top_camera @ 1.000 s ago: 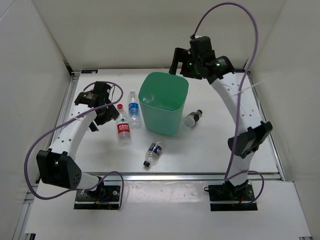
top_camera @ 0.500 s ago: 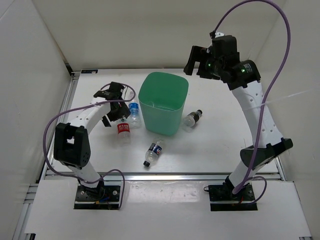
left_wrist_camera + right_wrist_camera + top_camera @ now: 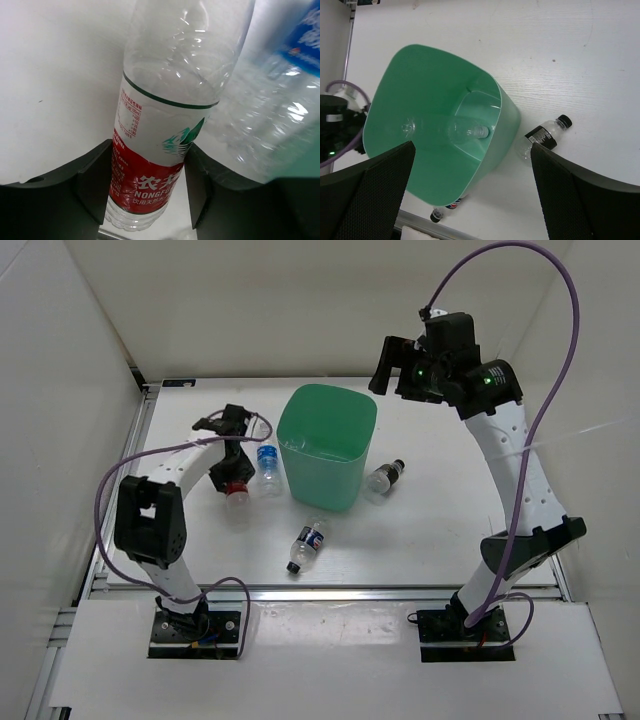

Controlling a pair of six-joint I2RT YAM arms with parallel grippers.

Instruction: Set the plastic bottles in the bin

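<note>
- Left gripper (image 3: 147, 192): pinching the red-label bottle (image 3: 165, 125) across its labelled lower body, one finger pressing on each side. In the wrist view the bottle is running up and away from the fingers. Whether it is clear of the desk (image 3: 430, 530) yet cannot be told; it is looking low, at desk level, left of the bin (image 3: 327, 445).
- Just beside it, toward the bin, the blue-label bottle (image 3: 268, 468) is standing loose, close to the bin's left wall.
- Right gripper (image 3: 383, 368): spread wide and holding nothing, hanging high over the far right side of the bin and looking down into it.
- Inside the bin, the clear bottle (image 3: 455, 131) is lying on the bottom. That is the only one showing as delivered.
- Right of the bin, the dark-label bottle (image 3: 385, 476) is lying on the desk, near the wall but not touching it as far as can be seen.
- In front of the bin, the near-edge bottle (image 3: 307, 545) is lying alone, apart from the others.

Progress, as judged: one of five is in and four are remaining. The red-label one is gripped and looking next in line for lifting over the rim. The task is sitting early, with most of the carrying ahead.
</note>
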